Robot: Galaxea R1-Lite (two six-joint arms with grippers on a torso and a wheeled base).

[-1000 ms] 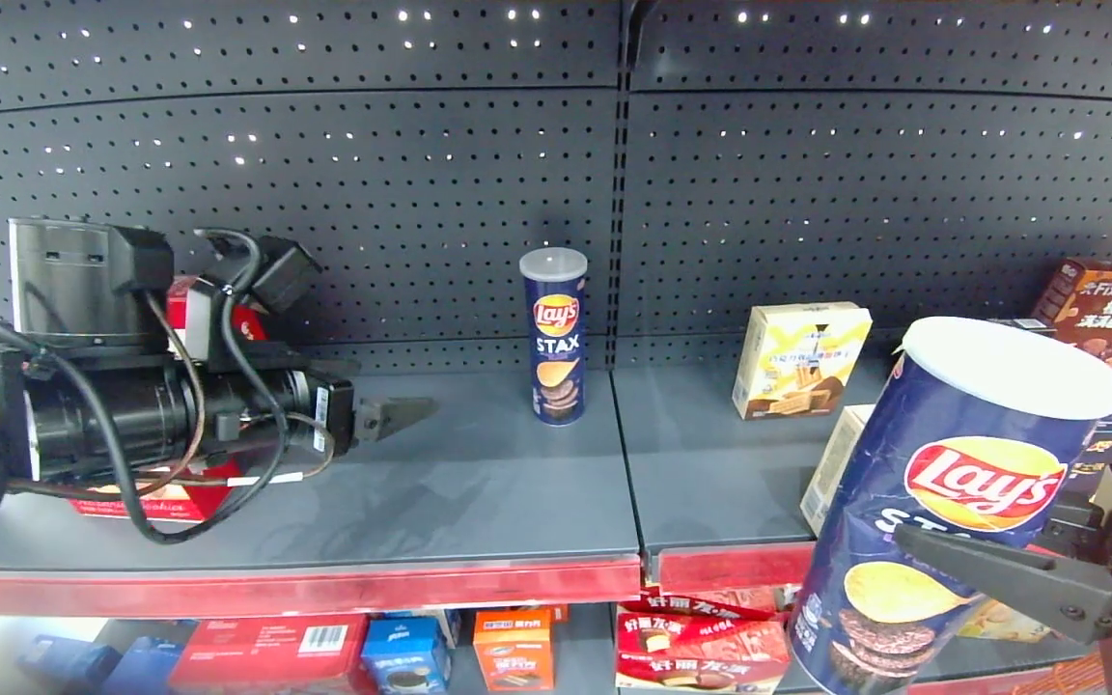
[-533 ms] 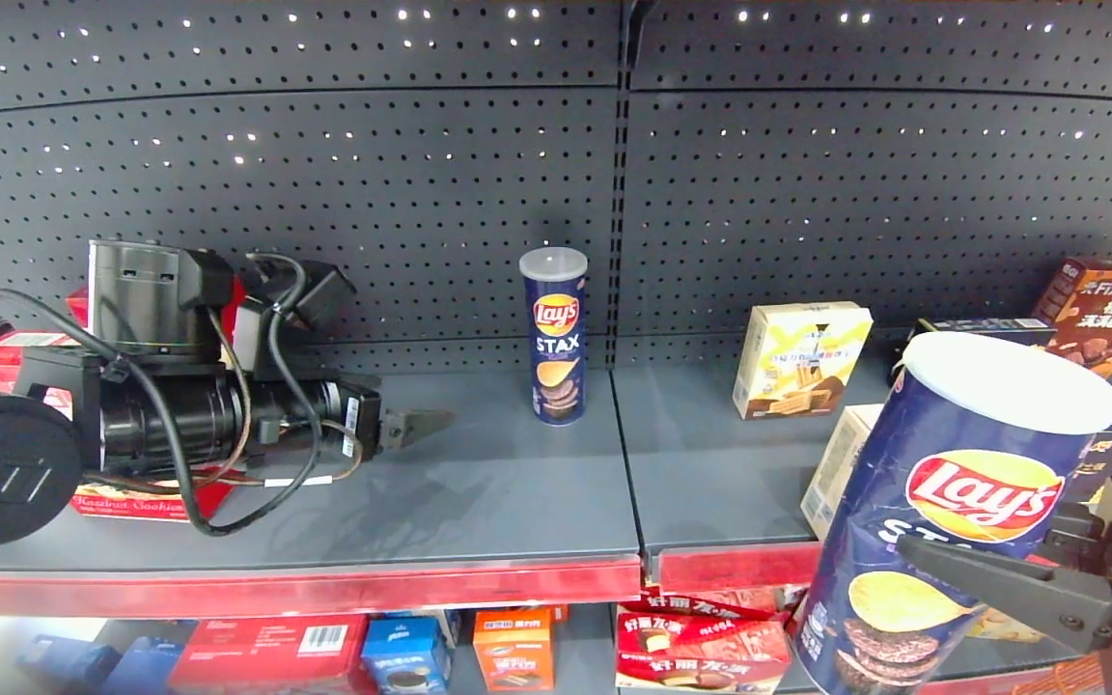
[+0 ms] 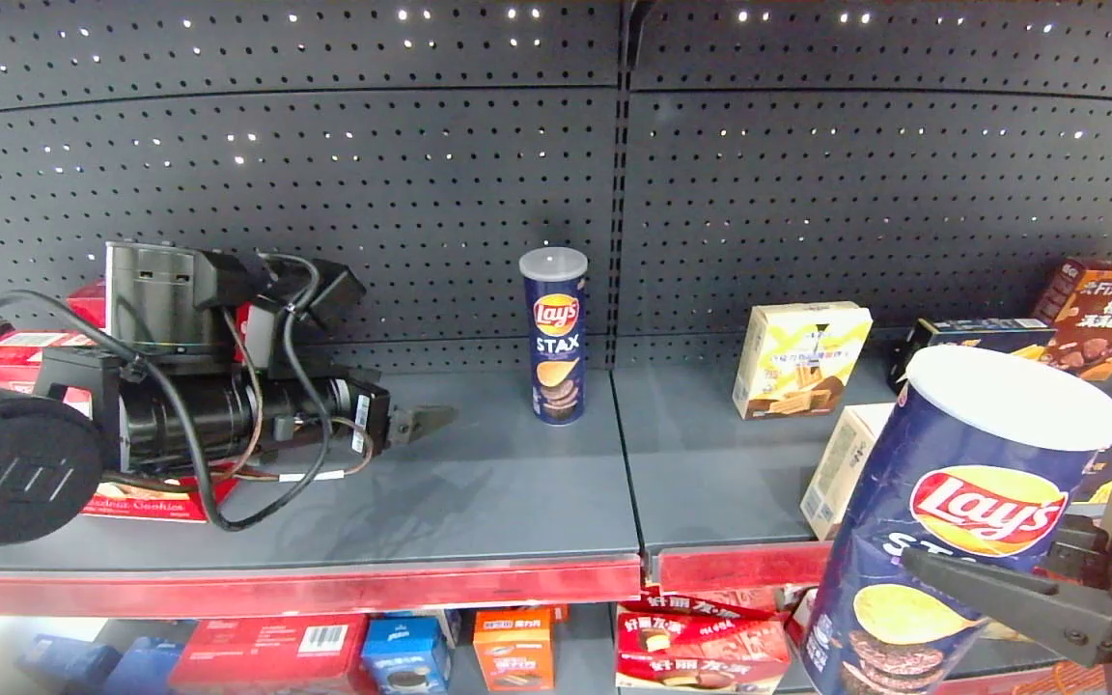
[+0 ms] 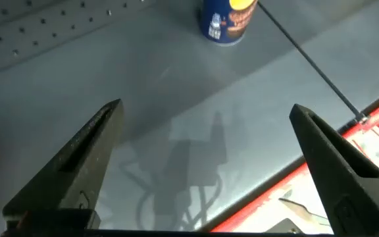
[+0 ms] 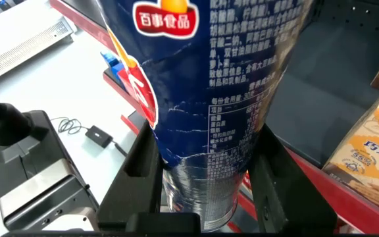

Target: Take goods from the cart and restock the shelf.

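One chip canister [image 3: 971, 502] is clamped in the right gripper [image 5: 206, 178] at 4 o'clock, before the shelf [image 3: 479, 502]. Left gripper [image 4: 206, 108]: spread wide, empty. Probable step: transport. Next: place upright beside the shelved canister [image 3: 553, 333].

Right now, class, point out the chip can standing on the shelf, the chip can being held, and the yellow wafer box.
standing chip can [image 3: 554, 338]: head view, its label.
held chip can [image 3: 988, 508]: head view, its logo.
yellow wafer box [image 3: 797, 359]: head view, its front face.

Black cylindrical left arm [image 3: 189, 417], looped black cables [image 3: 191, 502], silver-grey camera block [image 3: 146, 294], dark tapered jaws
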